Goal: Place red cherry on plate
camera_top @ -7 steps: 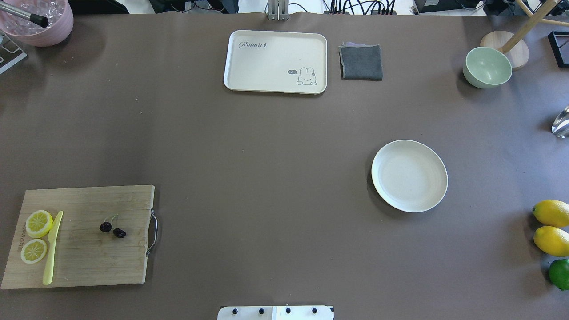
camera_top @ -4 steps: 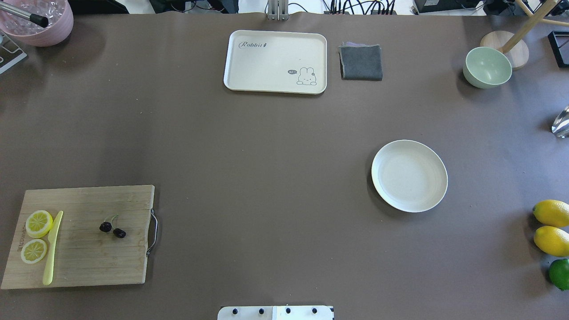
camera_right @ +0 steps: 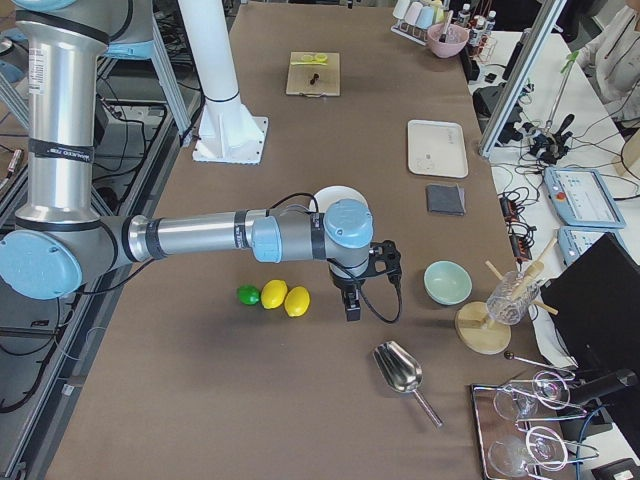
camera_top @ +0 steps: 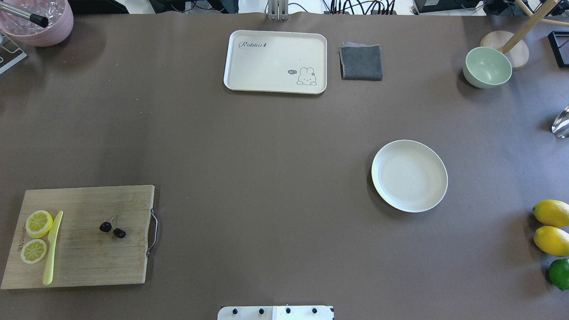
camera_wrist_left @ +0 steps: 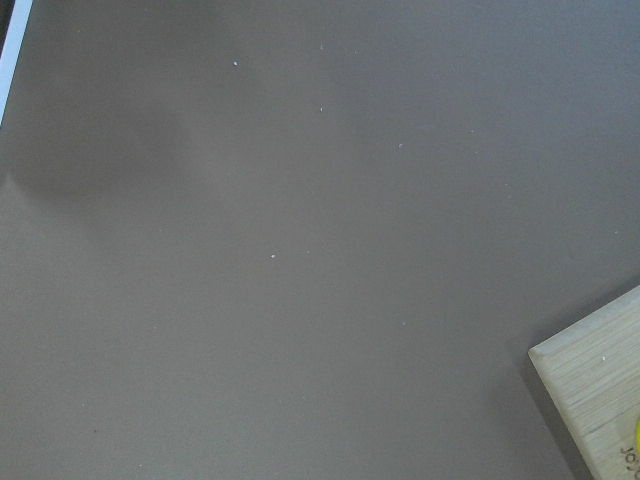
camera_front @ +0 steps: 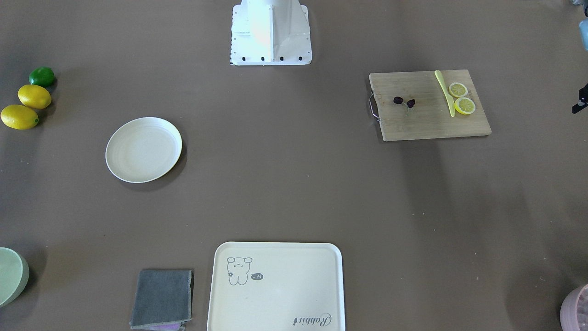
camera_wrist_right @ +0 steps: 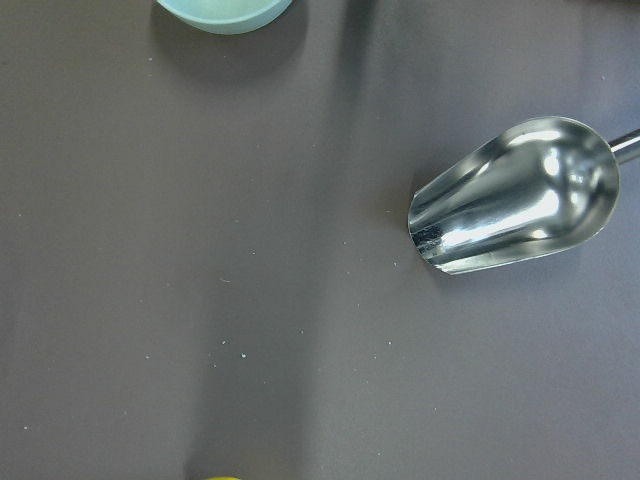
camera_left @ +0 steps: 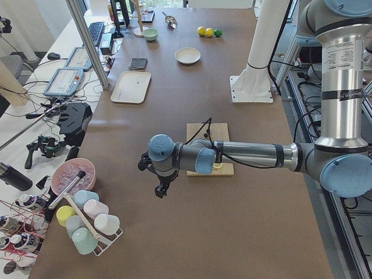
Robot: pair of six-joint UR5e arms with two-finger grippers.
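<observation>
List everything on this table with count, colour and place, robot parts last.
red cherry: 1 joined pair, dark red, on the cutting board
plate: 1, cream-white, robot's right half
cutting board: 1, wood, near left
lemon slices: 2, yellow, board's left end
knife: 1, yellow-green, beside the slices
tray: 1, cream, far middle
cloth: 1, grey, right of the tray
bowl: 1, pale green, far right
lemons: 2, yellow, near right edge
lime: 1, green, beside the lemons
scoop: 1, silver, right edge
tub: 1, pink, far left corner
left tool: 1, black, off the board's left end; opening unclear
right tool: 1, black, between lemons and scoop; opening unclear
</observation>
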